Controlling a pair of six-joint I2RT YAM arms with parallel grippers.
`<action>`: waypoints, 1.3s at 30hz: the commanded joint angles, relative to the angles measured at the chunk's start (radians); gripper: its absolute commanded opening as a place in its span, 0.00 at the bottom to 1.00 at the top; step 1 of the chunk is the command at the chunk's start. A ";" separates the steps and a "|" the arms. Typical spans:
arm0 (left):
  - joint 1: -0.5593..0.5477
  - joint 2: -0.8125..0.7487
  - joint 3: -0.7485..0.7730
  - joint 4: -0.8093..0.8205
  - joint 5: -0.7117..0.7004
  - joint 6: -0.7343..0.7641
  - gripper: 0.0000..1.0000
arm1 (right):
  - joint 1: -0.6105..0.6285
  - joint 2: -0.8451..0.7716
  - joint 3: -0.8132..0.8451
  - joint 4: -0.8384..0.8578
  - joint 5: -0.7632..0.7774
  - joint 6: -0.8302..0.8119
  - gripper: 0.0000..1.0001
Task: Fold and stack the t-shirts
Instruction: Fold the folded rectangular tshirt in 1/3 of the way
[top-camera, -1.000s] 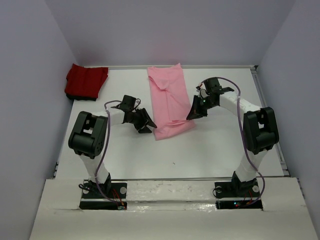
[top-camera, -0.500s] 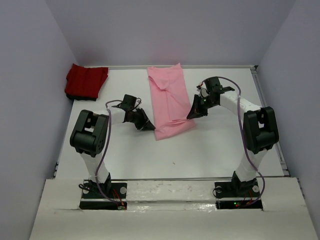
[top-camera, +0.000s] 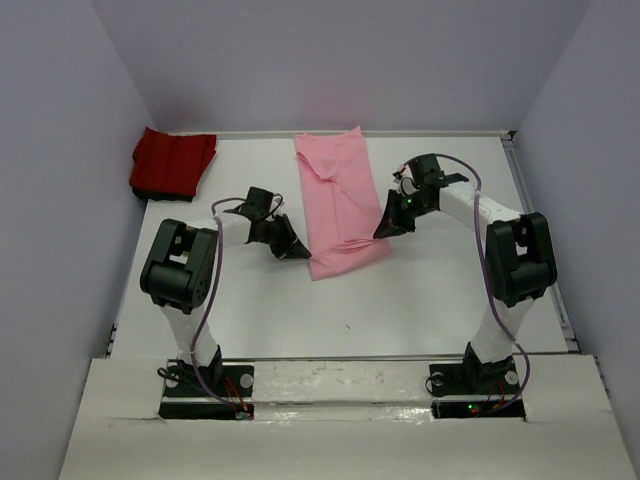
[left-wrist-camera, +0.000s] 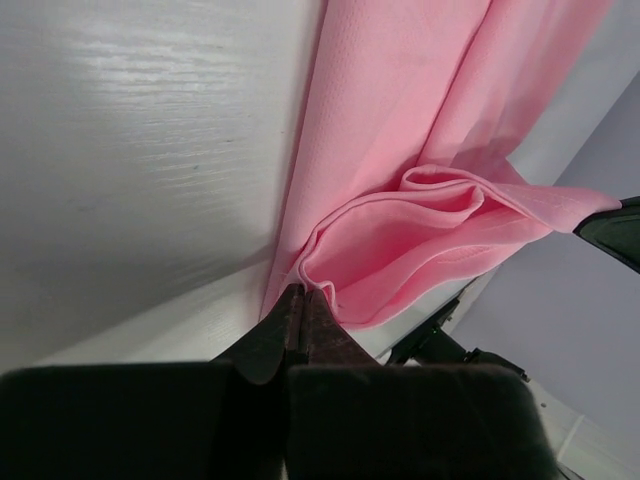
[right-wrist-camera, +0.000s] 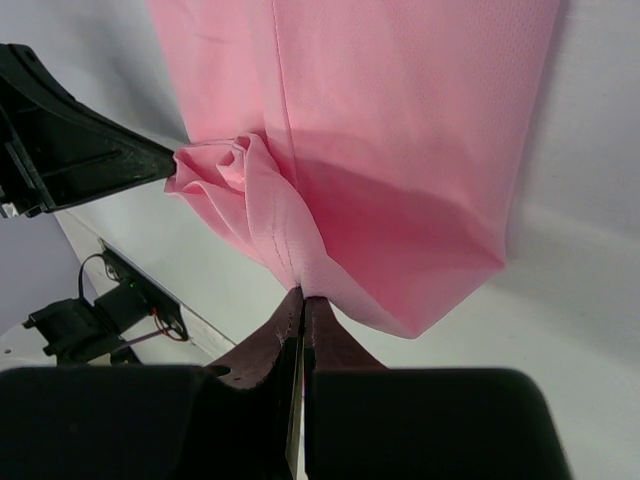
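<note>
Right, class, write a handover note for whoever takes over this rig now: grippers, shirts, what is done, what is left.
Left gripper: shut on the near left corner of the light pink cloth t-shirt.
Right gripper: shut on its near right corner.
The pink shirt lies as a long strip mid-table; the deep red cloth t-shirt sits folded in the far left corner of the white table.
Done: red folded, pink narrowed lengthwise.
Left: fold pink across, then stack the two.
</note>
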 joint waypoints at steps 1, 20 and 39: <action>0.001 0.008 0.071 -0.029 0.029 0.026 0.00 | -0.005 0.004 0.050 0.006 -0.006 -0.011 0.00; 0.010 0.049 0.307 -0.228 -0.040 0.129 0.00 | -0.032 0.050 0.171 -0.008 -0.003 -0.019 0.00; 0.053 0.093 0.399 -0.296 -0.059 0.174 0.00 | -0.069 0.161 0.317 -0.028 0.000 -0.040 0.00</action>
